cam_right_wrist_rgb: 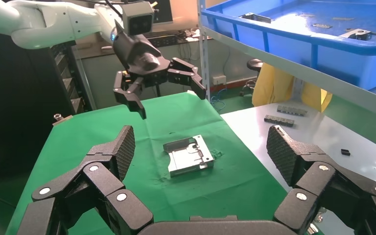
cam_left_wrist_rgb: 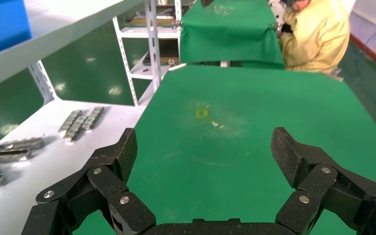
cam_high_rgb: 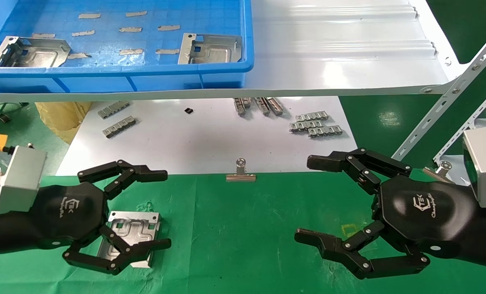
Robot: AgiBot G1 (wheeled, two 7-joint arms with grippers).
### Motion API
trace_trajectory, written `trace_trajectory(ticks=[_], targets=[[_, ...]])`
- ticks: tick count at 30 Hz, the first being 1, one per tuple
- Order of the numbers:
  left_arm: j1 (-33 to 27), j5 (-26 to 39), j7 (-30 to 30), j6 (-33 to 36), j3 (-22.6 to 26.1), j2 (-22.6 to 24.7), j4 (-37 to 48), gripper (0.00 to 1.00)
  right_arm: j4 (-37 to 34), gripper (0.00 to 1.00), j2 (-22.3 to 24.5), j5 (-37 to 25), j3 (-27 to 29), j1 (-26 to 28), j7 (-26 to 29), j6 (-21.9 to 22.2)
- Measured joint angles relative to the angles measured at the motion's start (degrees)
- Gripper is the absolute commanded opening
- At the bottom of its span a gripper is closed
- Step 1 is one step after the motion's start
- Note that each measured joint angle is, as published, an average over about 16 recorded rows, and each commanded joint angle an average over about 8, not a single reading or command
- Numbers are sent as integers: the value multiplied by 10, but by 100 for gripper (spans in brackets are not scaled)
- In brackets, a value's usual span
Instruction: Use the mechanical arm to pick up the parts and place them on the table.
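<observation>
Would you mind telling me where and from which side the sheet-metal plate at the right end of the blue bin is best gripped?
Probably from above, fingers closing across the two opposite edges of the plate. It lies flat on the floor of the blue bin, so its faces offer no purchase, and the bin wall blocks a sideways approach. The open right hand is the nearer one; the left hand hovers open above the plate on the table.

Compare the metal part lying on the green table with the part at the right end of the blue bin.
The part on the green table lies on the cloth, under the open left claw, which hangs above it without touching; the part in the blue bin sits up on the shelf with no claw near it. The table part lies alone; the bin part shares the bin with another plate and several small strips. Both are silver-grey stamped plates with embossed outlines and cutouts.
</observation>
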Motion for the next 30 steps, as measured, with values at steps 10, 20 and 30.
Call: trace_trajectory(ticks=[10,20,30], targets=[[53,-5,-65,-10,-73,-7,-79,100,0,100,0,0,0,0,0,0],[103,-10,-125,-19,-142,-13,-154,100,0,100,0,0,0,0,0,0],[127,-12,-153,-24,-176,-16,-191,100,0,100,0,0,0,0,0,0]])
